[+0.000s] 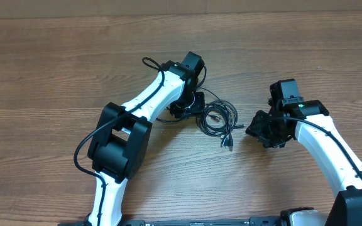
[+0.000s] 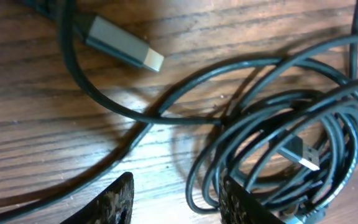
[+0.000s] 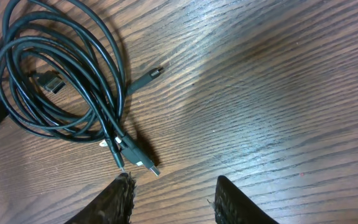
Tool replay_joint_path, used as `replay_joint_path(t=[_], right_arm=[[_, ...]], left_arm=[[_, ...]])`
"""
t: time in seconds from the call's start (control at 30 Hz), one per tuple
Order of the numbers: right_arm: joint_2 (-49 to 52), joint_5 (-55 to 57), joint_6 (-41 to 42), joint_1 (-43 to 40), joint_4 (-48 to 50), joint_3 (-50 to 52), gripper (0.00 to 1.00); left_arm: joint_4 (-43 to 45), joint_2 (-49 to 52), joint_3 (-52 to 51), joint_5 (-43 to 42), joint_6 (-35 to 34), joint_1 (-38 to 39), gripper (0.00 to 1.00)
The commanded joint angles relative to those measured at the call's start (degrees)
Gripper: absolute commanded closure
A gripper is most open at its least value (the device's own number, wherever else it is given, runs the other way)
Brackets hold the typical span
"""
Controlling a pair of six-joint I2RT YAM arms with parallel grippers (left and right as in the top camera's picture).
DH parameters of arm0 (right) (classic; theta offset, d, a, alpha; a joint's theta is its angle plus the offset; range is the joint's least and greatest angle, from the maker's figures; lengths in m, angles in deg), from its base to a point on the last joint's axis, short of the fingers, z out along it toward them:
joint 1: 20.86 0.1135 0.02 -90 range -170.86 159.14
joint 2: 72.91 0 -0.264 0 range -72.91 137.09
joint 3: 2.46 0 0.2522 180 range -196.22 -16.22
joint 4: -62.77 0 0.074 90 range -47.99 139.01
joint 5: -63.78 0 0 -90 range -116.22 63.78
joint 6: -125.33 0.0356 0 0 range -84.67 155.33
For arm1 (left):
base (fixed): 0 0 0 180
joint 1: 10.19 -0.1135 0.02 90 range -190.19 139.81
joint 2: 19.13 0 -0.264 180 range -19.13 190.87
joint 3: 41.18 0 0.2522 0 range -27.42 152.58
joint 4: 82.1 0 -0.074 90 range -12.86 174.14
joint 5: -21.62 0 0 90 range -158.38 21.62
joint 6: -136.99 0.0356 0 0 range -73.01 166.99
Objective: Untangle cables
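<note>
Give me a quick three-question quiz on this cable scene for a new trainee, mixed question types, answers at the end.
1. True or false: the right gripper is shut on the cables.
2. In the overhead view the cables lie: A) behind the left arm's base; B) between the left gripper and the right gripper; C) at the table's far edge.
3. Fill in: the cables rest on a bare ____ table.
Key: 1 false, its jaws stand open over bare wood; 2 B; 3 wooden.
</note>
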Motion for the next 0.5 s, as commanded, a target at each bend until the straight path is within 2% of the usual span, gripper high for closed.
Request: replay_joint_path(t=[0.0,0.2,0.47], right_arm=[[-0.07,0.42,0.39,-0.28,0.20,-0.37,0.59],[-0.07,0.42,0.39,-0.28,0.20,-0.37,0.59],[-0.07,0.42,0.37,-0.28,0.17,-0.37,0.59]], left_arm=[[0.22,0.46,-0.20,2.38,-1.22,1.33,0.56],[0.74,0.48,-0.20,3.93,-1.22,3.13,0.56],[1.51,0.48,-0.20,8.15,-1.22,4.90,0.60]])
